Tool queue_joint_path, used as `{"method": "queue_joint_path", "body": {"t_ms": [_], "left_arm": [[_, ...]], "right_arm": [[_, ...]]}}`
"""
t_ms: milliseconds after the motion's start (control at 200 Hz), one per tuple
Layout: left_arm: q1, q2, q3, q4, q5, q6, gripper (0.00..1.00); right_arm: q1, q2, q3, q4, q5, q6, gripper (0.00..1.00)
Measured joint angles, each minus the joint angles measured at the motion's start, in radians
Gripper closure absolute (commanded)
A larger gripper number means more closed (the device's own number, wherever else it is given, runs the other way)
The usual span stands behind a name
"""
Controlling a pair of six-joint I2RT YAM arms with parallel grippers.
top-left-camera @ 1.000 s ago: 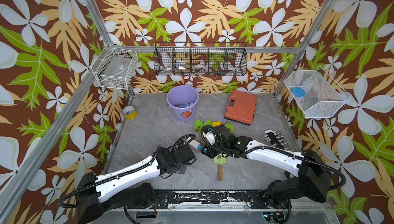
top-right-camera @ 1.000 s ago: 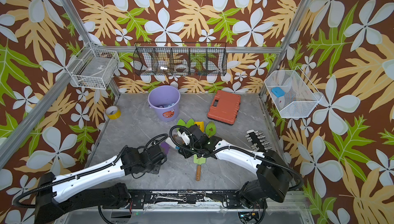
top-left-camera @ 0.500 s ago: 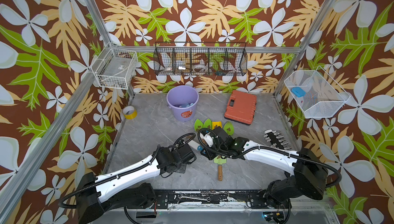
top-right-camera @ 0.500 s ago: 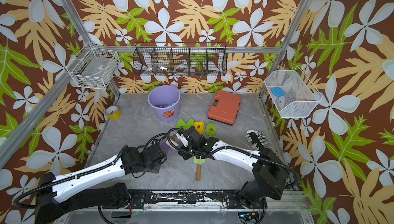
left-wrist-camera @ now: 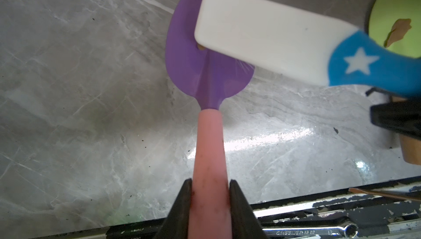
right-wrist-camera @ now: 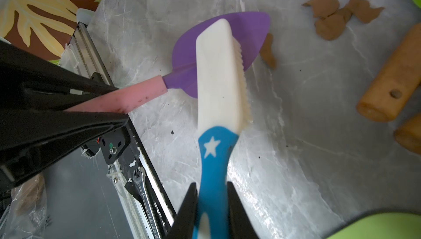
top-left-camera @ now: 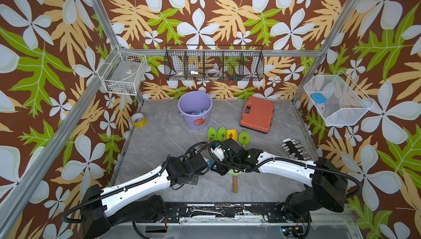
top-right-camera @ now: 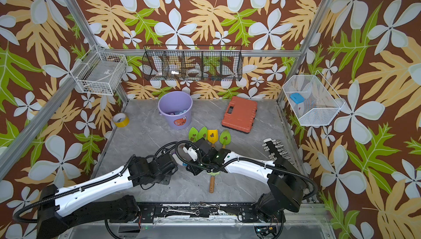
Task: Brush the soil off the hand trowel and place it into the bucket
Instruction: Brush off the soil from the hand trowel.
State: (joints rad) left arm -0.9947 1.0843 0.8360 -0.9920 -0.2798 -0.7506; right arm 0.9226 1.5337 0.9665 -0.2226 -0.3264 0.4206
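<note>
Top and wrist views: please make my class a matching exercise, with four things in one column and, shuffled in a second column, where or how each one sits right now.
Column A
1. purple trowel
2. brush
3. bucket
4. tool case

Column B
a. lies flat and closed on the table
b. clamped by its blue handle in the right gripper
c. stands upright at the back of the table
d. clamped by its pink handle in the left gripper

Pairs: 1-d, 2-b, 3-c, 4-a
</note>
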Motion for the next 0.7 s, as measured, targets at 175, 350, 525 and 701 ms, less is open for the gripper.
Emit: {"method": "queue_joint_path", "body": {"t_ms": [175, 350, 525, 701], "left_arm": [[0.0, -0.007, -0.011, 0.008, -0.003, 0.0, 1.0], [0.0, -0.006, -0.01, 0.009, -0.004, -0.002, 1.0], [0.0, -0.004, -0.004, 0.013, -0.004, -0.003, 1.0], [0.0, -0.008, -0.01, 0.022, -0.002, 0.001, 1.0]], "right_arm": [[-0.021, -0.066, 0.02, -0.04, 0.117, 0.013, 1.0], [0.061, -0.068, 0.055, -0.034, 0.069, 0.004, 1.0], [0.066, 0.001, 0.038, -0.039, 0.021, -0.003, 1.0], [-0.084, -0.004, -0.031, 0.035, 0.021, 0.027, 1.0]]}}
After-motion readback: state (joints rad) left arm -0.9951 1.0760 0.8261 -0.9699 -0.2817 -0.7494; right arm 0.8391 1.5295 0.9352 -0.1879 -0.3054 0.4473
